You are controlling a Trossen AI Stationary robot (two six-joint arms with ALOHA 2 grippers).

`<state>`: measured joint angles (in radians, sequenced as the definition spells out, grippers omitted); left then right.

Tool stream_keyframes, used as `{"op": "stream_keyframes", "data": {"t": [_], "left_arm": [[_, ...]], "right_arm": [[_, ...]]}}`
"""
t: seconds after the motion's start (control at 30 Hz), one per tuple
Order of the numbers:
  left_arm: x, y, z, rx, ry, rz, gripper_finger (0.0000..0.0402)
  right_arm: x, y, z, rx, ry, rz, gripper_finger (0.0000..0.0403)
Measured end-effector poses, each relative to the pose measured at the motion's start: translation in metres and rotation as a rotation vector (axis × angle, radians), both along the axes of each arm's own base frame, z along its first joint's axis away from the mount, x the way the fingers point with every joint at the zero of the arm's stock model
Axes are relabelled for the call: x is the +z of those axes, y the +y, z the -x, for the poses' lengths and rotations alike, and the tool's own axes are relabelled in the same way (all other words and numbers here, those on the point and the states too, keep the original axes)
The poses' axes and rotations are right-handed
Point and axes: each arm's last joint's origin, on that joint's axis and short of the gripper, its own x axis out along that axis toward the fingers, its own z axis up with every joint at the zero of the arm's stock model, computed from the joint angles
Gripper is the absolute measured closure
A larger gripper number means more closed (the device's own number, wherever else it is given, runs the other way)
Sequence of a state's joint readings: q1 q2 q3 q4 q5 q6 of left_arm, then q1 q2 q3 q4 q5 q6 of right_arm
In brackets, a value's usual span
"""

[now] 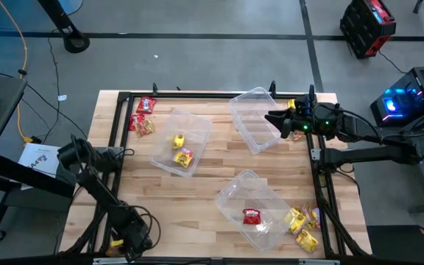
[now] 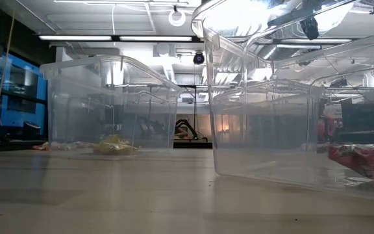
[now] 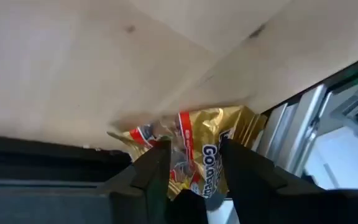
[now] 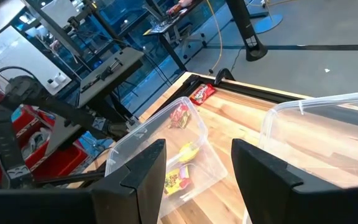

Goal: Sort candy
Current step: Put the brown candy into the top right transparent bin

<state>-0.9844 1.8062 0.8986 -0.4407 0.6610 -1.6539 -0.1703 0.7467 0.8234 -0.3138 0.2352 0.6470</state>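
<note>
My left gripper [image 3: 194, 171] is at the table's near-left corner [image 1: 137, 239] and is closing on a brown-gold candy packet [image 3: 197, 140]. My right gripper [image 1: 274, 118] is open and empty, hovering over the right rim of the empty far tub [image 1: 255, 118]. The left tub [image 1: 182, 141] holds yellow candies [image 1: 181, 151]. The near tub [image 1: 260, 210] holds one red candy [image 1: 252, 216]. Loose red and brown-gold candies [image 1: 143, 114] lie at the far-left corner. More yellow ones [image 1: 304, 224] lie near right. My left gripper has the brown-gold packet's lower part [image 3: 188, 168] between its two parted fingers. The rest of the packet sticks out beyond the fingertips, over the wood. Whether any of it rests on the table I cannot tell.
A black metal frame [image 1: 197, 94] borders the wooden table. The three clear tubs take up much of the middle. Bare wood lies between them and along the near-left part [image 1: 175, 213]. In the low view the near tub [image 2: 291, 97] fills the right half.
</note>
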Motion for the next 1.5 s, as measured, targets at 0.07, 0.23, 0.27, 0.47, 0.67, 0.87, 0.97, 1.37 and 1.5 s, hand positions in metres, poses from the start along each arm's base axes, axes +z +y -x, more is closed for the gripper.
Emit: {"op": "stream_keyframes", "data": {"t": [0.07,0.23,0.27,0.47,0.67,0.87,0.97,1.37,1.5], "left_arm": [[-0.001,-0.001,0.002,-0.027,-0.019,0.003,0.0295],[0.022,0.016,-0.004,-0.004,-0.171,-0.065,0.0390],[0.031,0.023,-0.007,0.019,-0.217,-0.092,0.0388],[0.110,0.092,-0.025,0.152,-0.639,-0.136,0.0399],[0.194,0.175,-0.033,0.287,-1.336,-0.338,0.0400],[0.222,0.246,-0.062,0.266,-1.665,-0.705,0.0401],[0.208,0.276,-0.097,0.240,-1.676,-0.730,0.0401],[0.164,0.404,-0.252,0.252,-1.777,-0.813,0.0395],[0.163,0.422,-0.283,0.109,-1.666,-0.807,0.0368]], "right_arm": [[0.000,0.000,0.000,0.001,-0.001,-0.002,0.0226],[0.000,0.000,0.000,0.002,-0.001,-0.003,0.0226],[0.000,0.000,0.000,0.002,-0.001,-0.004,0.0226],[0.000,0.000,0.000,0.001,-0.003,-0.007,0.0226],[0.000,0.000,0.000,0.001,-0.003,-0.007,0.0226],[0.000,0.000,0.000,0.001,-0.005,-0.007,0.0226],[0.003,-0.001,-0.001,-0.021,-0.038,0.003,0.0226],[0.041,-0.001,0.000,-0.049,-0.375,0.182,0.0226],[0.042,-0.002,0.000,-0.051,-0.386,0.193,0.0226]]}}
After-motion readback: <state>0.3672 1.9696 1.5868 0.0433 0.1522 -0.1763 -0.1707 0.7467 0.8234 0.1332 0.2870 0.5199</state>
